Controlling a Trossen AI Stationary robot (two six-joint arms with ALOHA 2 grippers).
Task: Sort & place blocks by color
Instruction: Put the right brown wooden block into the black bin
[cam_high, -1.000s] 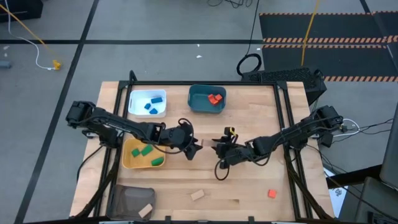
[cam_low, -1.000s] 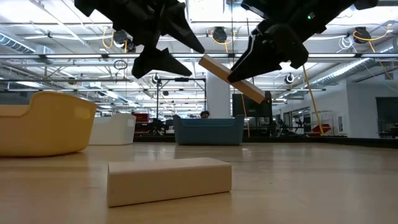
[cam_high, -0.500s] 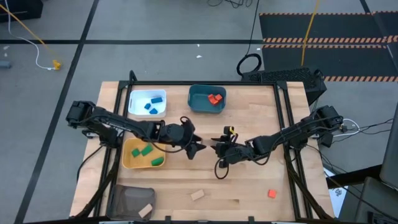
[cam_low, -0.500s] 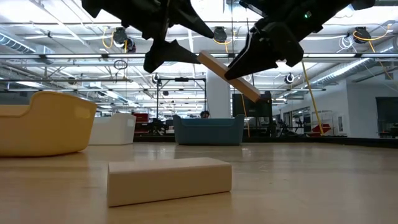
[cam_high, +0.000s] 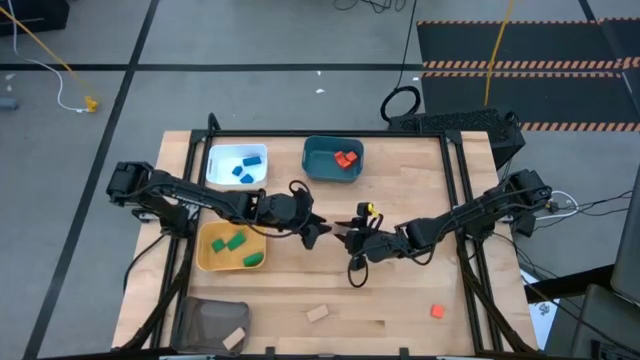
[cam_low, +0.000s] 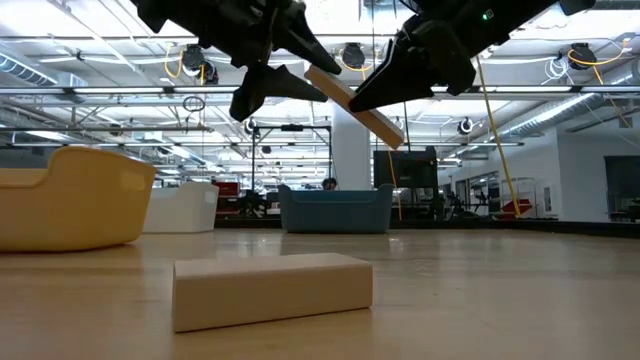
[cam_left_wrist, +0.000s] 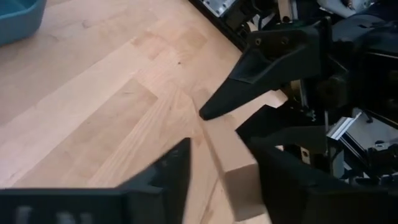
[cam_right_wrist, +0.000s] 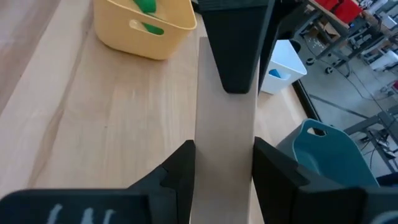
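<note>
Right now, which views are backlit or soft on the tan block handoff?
Low view: ceiling lights behind turn both grippers into silhouettes; the long tan block stays readable. Left wrist view: left gripper fingers blurred, block end sharper. High view: evenly lit, block barely visible between the arms.

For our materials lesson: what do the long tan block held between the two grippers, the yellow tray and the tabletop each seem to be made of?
Long tan block: apparently bare, unpainted wood, pale with a matt face.
Yellow tray: probably moulded plastic, with smooth rounded walls, an even colour and a cut-out handle.
Tabletop: wood, seemingly sealed butcher-block, with visible joined strips and grain.
</note>
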